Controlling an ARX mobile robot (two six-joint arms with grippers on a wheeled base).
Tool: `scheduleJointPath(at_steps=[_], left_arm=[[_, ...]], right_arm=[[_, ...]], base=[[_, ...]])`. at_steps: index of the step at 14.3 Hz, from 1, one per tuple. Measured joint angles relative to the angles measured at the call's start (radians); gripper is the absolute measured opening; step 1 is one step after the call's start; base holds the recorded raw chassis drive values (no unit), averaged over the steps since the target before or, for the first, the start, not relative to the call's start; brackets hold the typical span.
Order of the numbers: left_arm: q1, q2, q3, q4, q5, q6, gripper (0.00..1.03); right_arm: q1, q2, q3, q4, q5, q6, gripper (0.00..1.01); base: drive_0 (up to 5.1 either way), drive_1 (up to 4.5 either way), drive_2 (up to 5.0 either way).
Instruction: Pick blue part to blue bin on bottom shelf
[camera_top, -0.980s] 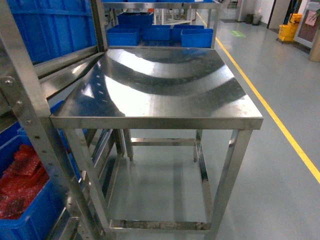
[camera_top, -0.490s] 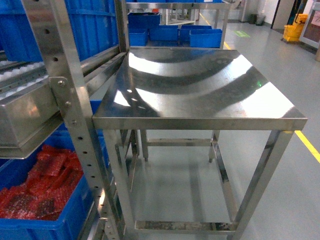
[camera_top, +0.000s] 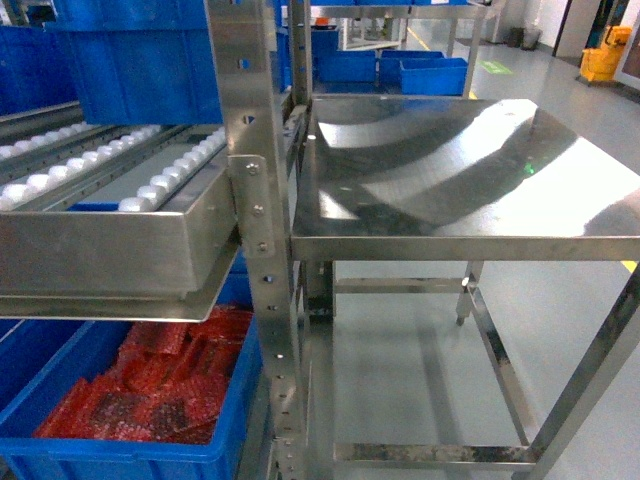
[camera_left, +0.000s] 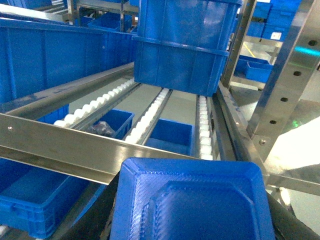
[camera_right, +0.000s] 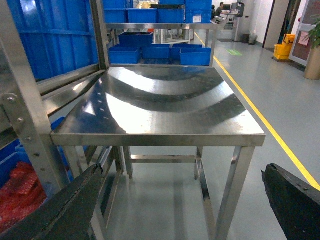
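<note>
Left wrist view, nearest: blue part (camera_left: 190, 197), a moulded blue piece with a raised ribbed centre, filling the bottom of the frame. Held in the left gripper (camera_left: 197, 227), with dark finger edges (camera_left: 295, 222) showing on either side of it; contact points hidden. Poised in front of and slightly above a steel front rail (camera_left: 60, 150).

Behind that rail: low roller shelf (camera_left: 150, 112) with lanes of small white rollers. Open blue bins glimpsed beneath through the gaps, one holding something dark. Further back on the rollers: stacked blue crates (camera_left: 182, 47).

Right wrist view: right gripper (camera_right: 177, 210) spread wide, one black finger at each lower corner, nothing between. Just ahead: steel table (camera_right: 160, 107), its top bare and glossy. Beyond it: small blue bins on a rack and a yellow floor line (camera_right: 260, 110).

Head view, neither arm visible. Lower left and closest: blue bin (camera_top: 120, 455) filled with red bubble-wrapped packets (camera_top: 150, 390), sitting under the roller shelf. Perforated steel upright (camera_top: 255, 200) between rack and table. Far right: yellow mop bucket (camera_top: 607, 55).
</note>
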Motion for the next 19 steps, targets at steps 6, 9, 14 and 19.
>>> scheduleJointPath(at_steps=[6,9,14,19], left_arm=[[0.000,0.000,0.000,0.000,0.000,0.000,0.43],[0.000,-0.001,0.000,-0.002,0.000,0.000,0.43],[0.000,-0.002,0.000,-0.001,0.000,0.000,0.43],[0.000,-0.002,0.000,-0.002,0.000,0.000,0.43]], right_arm=[[0.000,0.000,0.000,-0.001,0.000,0.000,0.98],[0.000,0.000,0.000,0.000,0.000,0.000,0.98],[0.000,0.000,0.000,-0.001,0.000,0.000,0.98],[0.000,0.000,0.000,0.002,0.000,0.000,0.98]], base=[[-5.0,2.36,2.4],[-4.9,2.43,2.4],[-4.9,2.45,2.5],[-4.9,2.43,2.4]])
